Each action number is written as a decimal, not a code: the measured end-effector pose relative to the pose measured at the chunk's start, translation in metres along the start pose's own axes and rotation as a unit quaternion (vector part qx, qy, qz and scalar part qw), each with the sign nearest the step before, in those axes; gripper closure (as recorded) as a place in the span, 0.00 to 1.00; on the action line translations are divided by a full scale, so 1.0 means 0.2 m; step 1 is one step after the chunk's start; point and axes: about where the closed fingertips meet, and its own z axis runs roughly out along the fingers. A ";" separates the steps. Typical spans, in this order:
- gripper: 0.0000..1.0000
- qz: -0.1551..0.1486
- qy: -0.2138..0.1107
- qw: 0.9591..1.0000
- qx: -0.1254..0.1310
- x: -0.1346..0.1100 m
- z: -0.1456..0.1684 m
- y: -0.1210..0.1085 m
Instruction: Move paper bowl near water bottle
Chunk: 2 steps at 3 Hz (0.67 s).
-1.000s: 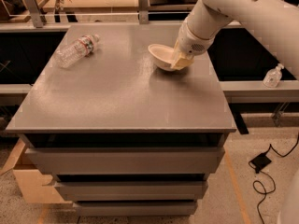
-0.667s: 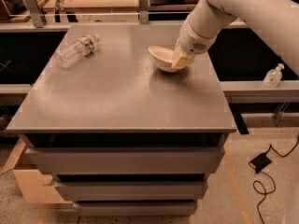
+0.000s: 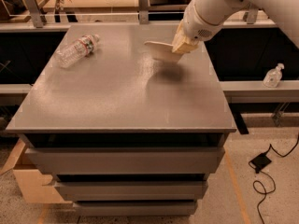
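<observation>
The off-white paper bowl (image 3: pixel 161 50) hangs tilted above the grey table (image 3: pixel 121 97), over its back right part, with its shadow on the surface below. My gripper (image 3: pixel 183 43) is shut on the bowl's right rim and holds it in the air. The water bottle (image 3: pixel 76 51), clear with a red-and-white label band, lies on its side at the table's back left, well apart from the bowl.
A small clear pump-top bottle (image 3: pixel 272 76) stands on the ledge to the right of the table. Metal posts (image 3: pixel 32 6) and a rail run along the back edge. A black cable and plug (image 3: pixel 261 164) lie on the floor at right.
The gripper has lifted the bowl off the table. The bottle has not moved.
</observation>
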 end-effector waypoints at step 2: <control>1.00 -0.028 0.001 1.000 0.014 -0.05 0.00 -0.02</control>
